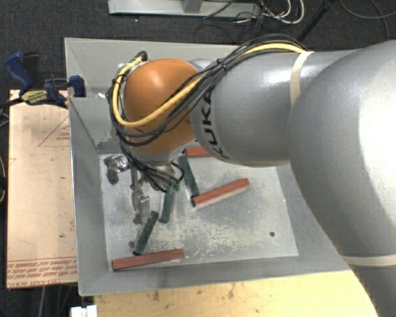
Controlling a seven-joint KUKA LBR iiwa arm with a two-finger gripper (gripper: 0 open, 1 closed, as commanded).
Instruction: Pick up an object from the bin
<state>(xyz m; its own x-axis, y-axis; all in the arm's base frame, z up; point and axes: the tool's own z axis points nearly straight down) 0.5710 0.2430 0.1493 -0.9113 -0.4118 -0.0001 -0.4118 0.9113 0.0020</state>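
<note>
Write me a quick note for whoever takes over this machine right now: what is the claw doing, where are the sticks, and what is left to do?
Gripper: down in the left half of the bin; I cannot tell whether it grips anything.
Things: a dark green stick lies just below the gripper and a second green stick is beside it. One red-brown stick lies along the near edge and another red-brown stick lies to the right.
Done: the arm has reached into the bin.
Left: grip one stick, probably a green one, and lift it out.

I see dark carpet (26,18) all round, a grey metal base plate (152,5) up top, tangled cables (285,4) just beside it.
</note>
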